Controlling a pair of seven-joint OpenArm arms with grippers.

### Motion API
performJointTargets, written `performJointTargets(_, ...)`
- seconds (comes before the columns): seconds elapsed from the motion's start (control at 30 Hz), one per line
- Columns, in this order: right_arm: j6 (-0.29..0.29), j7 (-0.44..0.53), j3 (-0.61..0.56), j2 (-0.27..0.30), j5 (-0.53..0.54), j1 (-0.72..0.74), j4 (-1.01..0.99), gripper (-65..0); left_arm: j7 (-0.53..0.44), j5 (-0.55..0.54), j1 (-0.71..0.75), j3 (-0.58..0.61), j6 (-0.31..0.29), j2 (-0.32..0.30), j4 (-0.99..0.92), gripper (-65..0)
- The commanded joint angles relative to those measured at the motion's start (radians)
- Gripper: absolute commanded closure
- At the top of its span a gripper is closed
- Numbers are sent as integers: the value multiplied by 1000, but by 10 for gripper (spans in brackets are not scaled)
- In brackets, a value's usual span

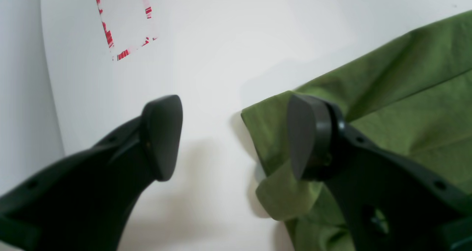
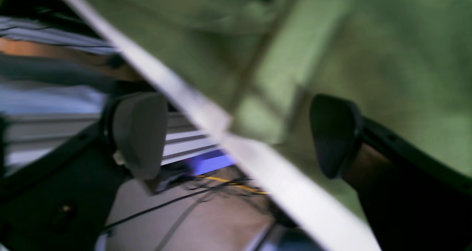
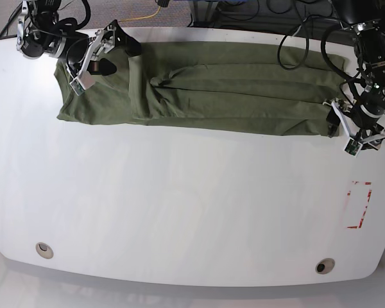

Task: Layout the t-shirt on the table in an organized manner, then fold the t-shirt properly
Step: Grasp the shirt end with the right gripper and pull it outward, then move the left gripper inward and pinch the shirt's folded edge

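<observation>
White and glossy, the table [image 3: 179, 212] carries the t-shirt [image 3: 231, 90], folded into a long band along its far edge. At the far corner, the right gripper [image 3: 106, 48] hangs parted over one end of the cloth, gripping nothing. The left gripper [image 1: 232, 136] stands apart too, straddling the opposite end's corner, near the red dashed mark [image 3: 359, 205].

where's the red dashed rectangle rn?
Base view: the red dashed rectangle sits near the table's right edge, just in front of the left gripper and clear of the t-shirt.
</observation>
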Motion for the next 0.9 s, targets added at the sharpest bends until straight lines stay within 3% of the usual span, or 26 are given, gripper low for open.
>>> performJointTargets(0.0,4,49,4,6,-17,45,18,-568,-15,-9,3,10,6,-13,43,-415)
performJointTargets(0.2,4,138,-3,-26,-181,101,18,-553,-15,-11,22,59,6,12,137,-411)
performJointTargets(0.3,4,190,3,-62,-264,123,18,-477,-26,-11,34,64,6,31,156,-379)
performJointTargets(0.4,4,247,-2,-92,-352,132,18,-301,-69,-11,34,62,6,50,161,-294)
performJointTargets(0.53,6,288,-3,-138,-442,135,18,-16,-116,6,65,59,6,104,163,-104)
performJointTargets(0.6,9,290,-3,-158,-484,137,18,0,-132,38,80,59,6,125,163,0)
performJointTargets(0.7,9,294,-2,-187,-525,137,18,-33,-149,86,88,61,6,151,164,0)
performJointTargets(0.87,9,324,-3,-224,-586,131,18,0,-205,127,131,59,6,202,164,0)
